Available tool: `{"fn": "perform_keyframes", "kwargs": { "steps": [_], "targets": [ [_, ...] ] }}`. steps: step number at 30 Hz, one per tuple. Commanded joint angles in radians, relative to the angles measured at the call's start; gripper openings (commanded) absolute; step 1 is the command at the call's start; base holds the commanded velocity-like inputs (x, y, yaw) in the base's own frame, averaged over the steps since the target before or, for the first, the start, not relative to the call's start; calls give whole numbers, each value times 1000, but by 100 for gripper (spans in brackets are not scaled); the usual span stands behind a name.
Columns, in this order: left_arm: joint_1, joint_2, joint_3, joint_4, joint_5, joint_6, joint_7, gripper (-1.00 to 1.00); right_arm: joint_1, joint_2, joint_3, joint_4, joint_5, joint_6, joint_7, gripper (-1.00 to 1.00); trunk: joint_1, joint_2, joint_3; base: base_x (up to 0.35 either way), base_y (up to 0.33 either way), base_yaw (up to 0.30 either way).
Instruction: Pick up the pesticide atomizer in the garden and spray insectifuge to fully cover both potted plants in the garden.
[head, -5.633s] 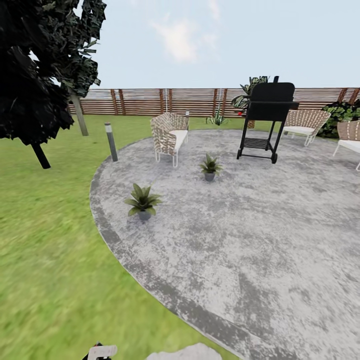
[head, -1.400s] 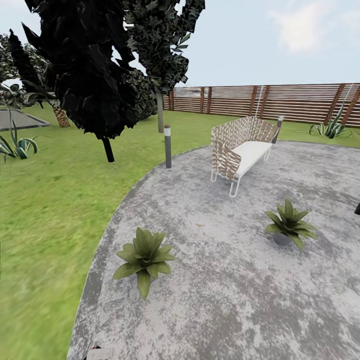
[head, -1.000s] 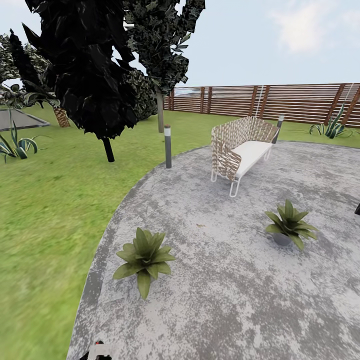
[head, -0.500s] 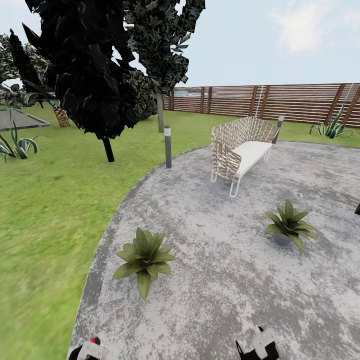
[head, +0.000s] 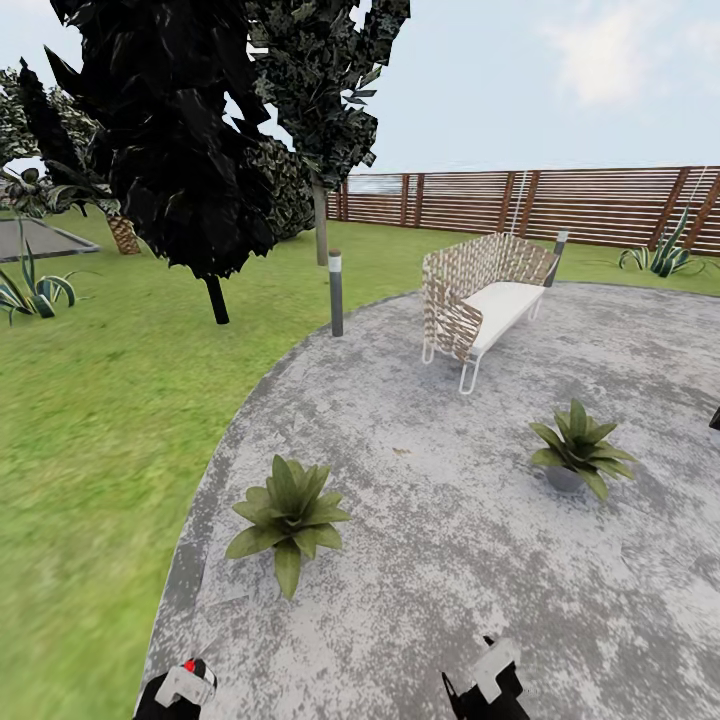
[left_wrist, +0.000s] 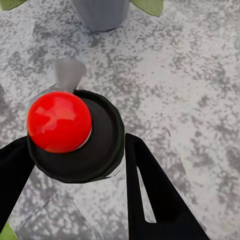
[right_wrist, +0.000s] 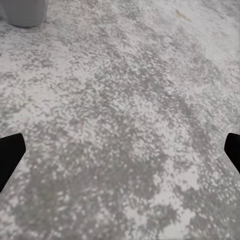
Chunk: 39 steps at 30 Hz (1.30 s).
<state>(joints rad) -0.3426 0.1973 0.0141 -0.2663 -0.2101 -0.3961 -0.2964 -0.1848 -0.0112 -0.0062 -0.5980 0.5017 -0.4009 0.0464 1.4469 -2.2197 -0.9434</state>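
Since half a second ago both arms have risen further at the head view's lower edge. Left gripper (left_wrist: 75, 170) is clamped on the pesticide atomizer (left_wrist: 75, 135); right gripper (right_wrist: 120, 150) spread, empty. Pickup done; spraying not begun. Near potted plant (head: 288, 512) sits just ahead; second potted plant (head: 578, 448) beyond, toward the wicker seat (head: 480, 300). Each grey pot holds one rosette.

Left gripper (left_wrist: 75, 165): black fingers (left_wrist: 150, 195) closed either side of a round dark body topped with a red ball, the pesticide atomizer (left_wrist: 75, 135). Head view shows this gripper (head: 180, 690) low, over the paving's left edge, white-cased.

Right gripper (right_wrist: 120, 150): fingertips (right_wrist: 10, 155) black, spread wide, nothing between them. Head view shows the right gripper (head: 490, 680) low and near centre, white wrist casing above black parts, pointing forward and down.
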Motion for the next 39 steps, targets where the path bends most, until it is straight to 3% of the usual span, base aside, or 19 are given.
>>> {"fn": "perform_keyframes", "kwargs": {
  "steps": [1, 8, 19, 20, 25, 29, 32, 33, 39],
  "targets": [
    [-1, 0, 2, 0, -7, -4, -2, -100, -1, 6, -1, 0, 0, -3, 4, 100, 0, 0, -1, 0, 0, 0],
    [-10, 8, -8, -2, -23, -8, -36, -100, -1, 10, 1, -2, 0, -3, 8, 100, 0, 0, -1, 0, 0, 0],
    [-74, 66, -10, -14, -79, 49, -96, -100, -13, 11, 2, -28, 5, -1, 31, 100, 0, 0, -1, 0, 0, 0],
    [-172, 67, -10, -14, -177, 51, -469, -100, -15, 11, 2, -70, 5, -1, 89, 100, 0, 0, -1, 0, 0, 0],
    [-220, 69, -8, -15, -295, 88, -556, -100, -49, 11, 2, -122, 7, 2, 303, 100, 0, 0, -1, 0, 0, 0],
    [-245, 67, -10, -28, -325, 116, -621, -100, -85, 9, 2, -129, 10, 3, 446, 100, 0, 0, -1, 0, 0, 0],
    [-256, 68, -11, -65, -339, 125, -688, -100, -114, 8, 2, -130, 10, 4, 504, 100, 0, 0, -1, 0, 0, 0],
    [-259, 67, -10, -97, -358, 150, -733, -100, -134, 8, 2, -129, 12, 12, 525, 100, 0, 0, -1, 0, 0, 0],
    [-260, 55, -10, -177, -421, 227, -809, -100, -182, 13, 3, -128, 14, 143, 626, 100, 0, 0, -1, 0, 0, 0]
  ]
}}
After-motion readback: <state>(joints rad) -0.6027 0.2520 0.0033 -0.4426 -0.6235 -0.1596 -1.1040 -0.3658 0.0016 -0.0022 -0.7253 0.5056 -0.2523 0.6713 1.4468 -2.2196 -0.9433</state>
